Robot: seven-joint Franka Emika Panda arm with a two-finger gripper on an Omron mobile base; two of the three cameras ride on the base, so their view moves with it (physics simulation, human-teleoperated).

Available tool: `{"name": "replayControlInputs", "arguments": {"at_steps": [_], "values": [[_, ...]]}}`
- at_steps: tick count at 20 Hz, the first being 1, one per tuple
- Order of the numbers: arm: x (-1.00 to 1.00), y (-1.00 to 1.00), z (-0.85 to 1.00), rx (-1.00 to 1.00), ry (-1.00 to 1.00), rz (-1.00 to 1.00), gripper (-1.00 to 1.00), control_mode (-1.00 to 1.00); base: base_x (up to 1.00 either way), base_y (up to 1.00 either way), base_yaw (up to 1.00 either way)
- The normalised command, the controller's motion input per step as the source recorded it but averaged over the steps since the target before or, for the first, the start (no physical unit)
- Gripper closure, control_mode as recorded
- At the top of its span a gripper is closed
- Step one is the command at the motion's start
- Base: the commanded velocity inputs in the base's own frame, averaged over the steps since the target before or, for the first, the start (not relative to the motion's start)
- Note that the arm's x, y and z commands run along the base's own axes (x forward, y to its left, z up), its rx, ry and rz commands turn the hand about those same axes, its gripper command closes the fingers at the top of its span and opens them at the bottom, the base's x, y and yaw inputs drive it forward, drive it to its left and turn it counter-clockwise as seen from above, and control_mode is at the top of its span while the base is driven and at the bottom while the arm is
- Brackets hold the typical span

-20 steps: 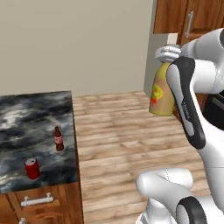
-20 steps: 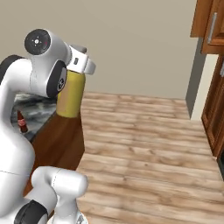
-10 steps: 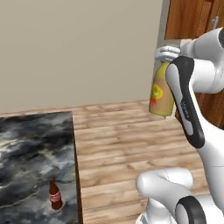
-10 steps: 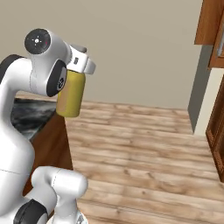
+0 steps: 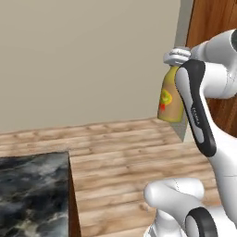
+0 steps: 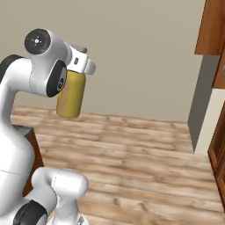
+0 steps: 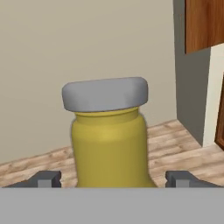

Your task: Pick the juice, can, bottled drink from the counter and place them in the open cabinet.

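Note:
The juice (image 5: 169, 99), a tall yellow bottle with a grey cap and an orange-red label, hangs in the air over the wooden floor. My gripper (image 7: 113, 178) is shut on it, a fingertip on each side of its body (image 7: 109, 144). From the right, the juice (image 6: 71, 94) hangs below the white hand. A corner of the black marbled counter (image 5: 32, 194) lies at the lower left. Reddish-brown cabinet wood (image 5: 210, 23) rises behind the arm and stands at the right edge (image 6: 215, 26). The can and the bottled drink are out of view.
A beige wall (image 6: 140, 52) runs across the back. A grey wall end (image 6: 200, 105) stands between it and the cabinet wood. Wooden floor (image 6: 140, 158) stretches from the counter toward the cabinet.
Both base views have swung with the base: the counter slid down and left, taking the can and the bottled drink out of frame. The cabinet wood looms larger. The juice stays gripped.

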Motion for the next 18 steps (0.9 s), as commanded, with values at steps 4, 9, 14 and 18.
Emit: {"name": "replayControlInputs", "arguments": {"at_steps": [4, 9, 14, 18], "values": [[0.0, 0.0, 0.0, 0.0, 0.0, 0.0, 1.0, 1.0, 1.0, -0.42, 0.0], [0.0, 0.0, 0.0, 0.0, 0.0, 0.0, 1.0, 1.0, 1.0, -0.42, 0.0], [0.0, 0.0, 0.0, 0.0, 0.0, 0.0, 1.0, 1.0, 1.0, -0.44, 0.0], [0.0, 0.0, 0.0, 0.0, 0.0, 0.0, 1.0, 1.0, 1.0, -0.41, 0.0]]}}
